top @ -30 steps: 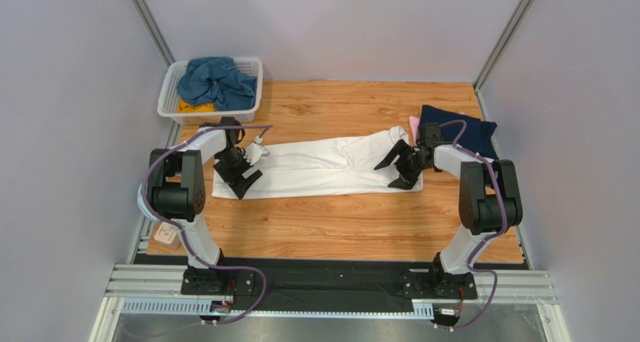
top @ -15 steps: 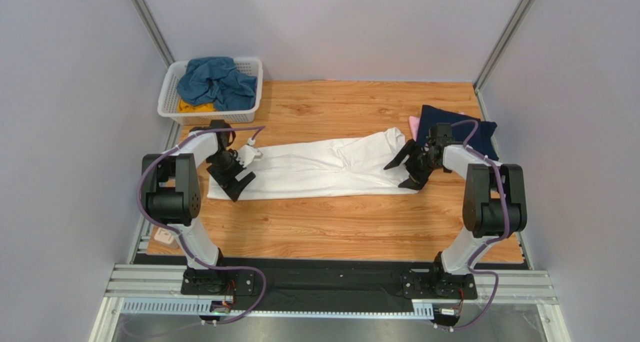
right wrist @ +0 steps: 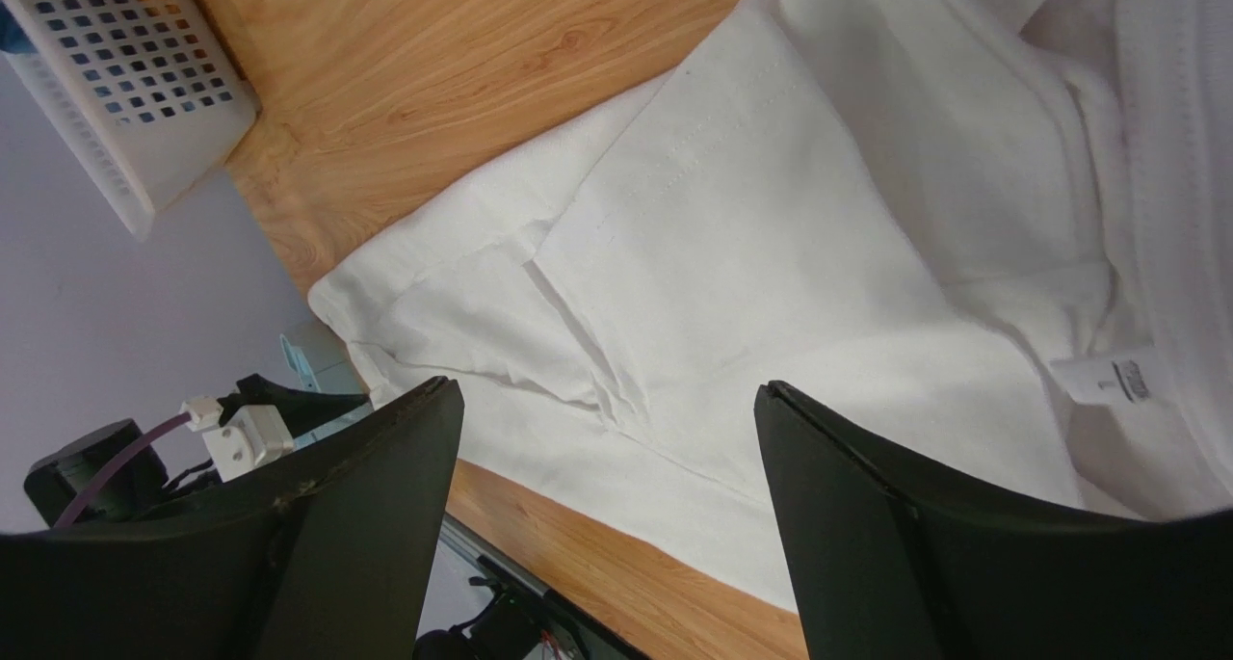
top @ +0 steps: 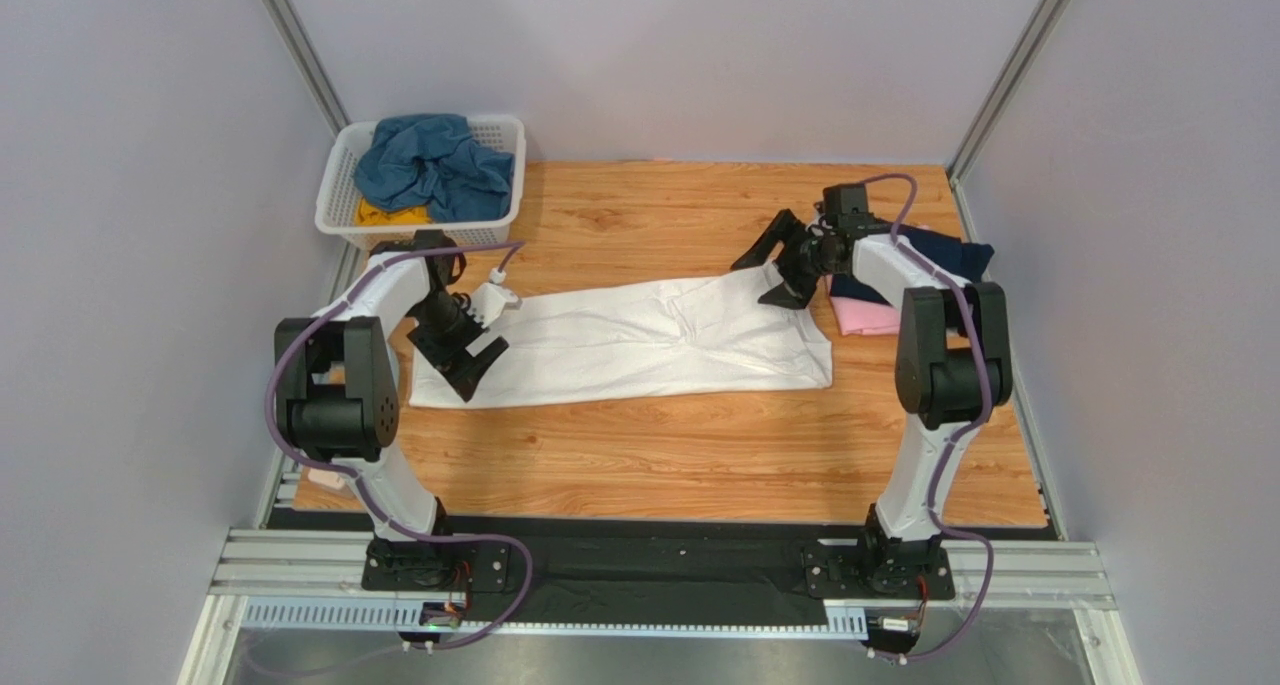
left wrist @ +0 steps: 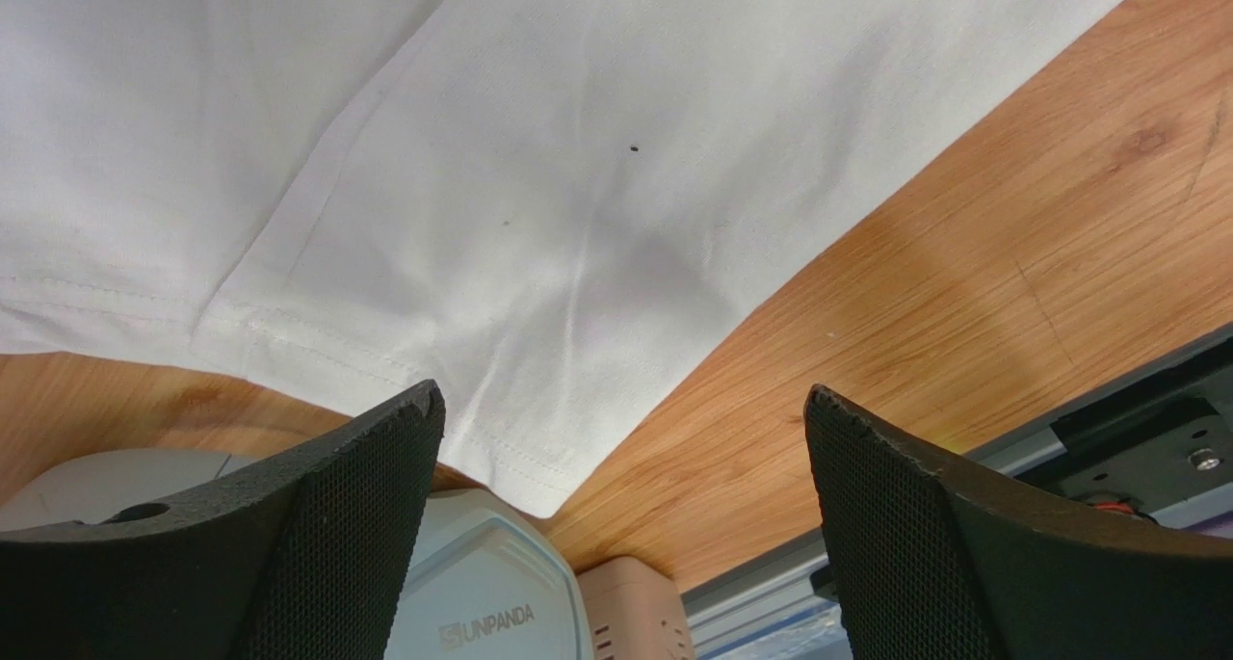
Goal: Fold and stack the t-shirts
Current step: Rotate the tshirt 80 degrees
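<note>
The white t-shirt (top: 631, 340) is lying flat across the middle of the wooden surface (top: 661, 460), stretched out in a long band from left to right. Its neck end with a small label is pointing to the right.

The left claw (top: 458, 363) is hanging just over the left end of the shirt, above the hem corner. Its jaws are standing wide apart and are holding nothing. The right claw (top: 774, 265) is hovering over the far right corner of the shirt. Its jaws are also apart, with no cloth between them.

A navy t-shirt (top: 932, 250) is lying at the right edge of the surface. A pink t-shirt (top: 864, 315) is showing beside it, just next to the white one.

A white slatted basket (top: 343, 213) is standing in the far left corner. It is holding a crumpled teal-blue t-shirt (top: 428, 160) and under it a yellow t-shirt (top: 383, 213). A small beige box (top: 331, 471) is sitting at the near left edge.

Plain grey walls are closing the surface on three sides, with metal posts running up in the two far corners. A black strip and metal rails are running along the near edge, where the arm bases are bolted.
</note>
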Controlling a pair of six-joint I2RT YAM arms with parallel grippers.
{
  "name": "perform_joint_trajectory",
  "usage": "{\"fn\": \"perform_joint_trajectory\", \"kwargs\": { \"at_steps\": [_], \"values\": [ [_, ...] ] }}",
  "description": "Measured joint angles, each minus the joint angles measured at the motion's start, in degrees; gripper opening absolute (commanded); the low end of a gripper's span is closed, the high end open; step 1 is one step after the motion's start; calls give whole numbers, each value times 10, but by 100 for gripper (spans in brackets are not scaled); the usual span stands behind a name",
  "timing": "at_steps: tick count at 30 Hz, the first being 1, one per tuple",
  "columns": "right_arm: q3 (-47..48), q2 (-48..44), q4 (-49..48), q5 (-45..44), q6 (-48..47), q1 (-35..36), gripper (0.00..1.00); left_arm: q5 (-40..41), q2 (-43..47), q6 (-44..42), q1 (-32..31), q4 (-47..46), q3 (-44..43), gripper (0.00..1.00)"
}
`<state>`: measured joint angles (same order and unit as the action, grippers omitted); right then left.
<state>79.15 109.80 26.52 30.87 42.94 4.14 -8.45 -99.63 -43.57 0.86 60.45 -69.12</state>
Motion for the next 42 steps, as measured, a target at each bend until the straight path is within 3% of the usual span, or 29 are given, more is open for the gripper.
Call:
{"fn": "perform_joint_trajectory", "kwargs": {
  "at_steps": [6, 22, 42],
  "values": [
    [-12, 69, -4, 10, 13, 29, 82, 0, 0, 2, 0, 6, 0, 100],
    [9, 72, 29, -28, -21, 32, 84, 17, -19, 2, 0, -5, -58, 100],
    [9, 72, 30, -27, -25, 30, 84, 6, -128, 45, 24, -35, -102, 100]
  ]
}}
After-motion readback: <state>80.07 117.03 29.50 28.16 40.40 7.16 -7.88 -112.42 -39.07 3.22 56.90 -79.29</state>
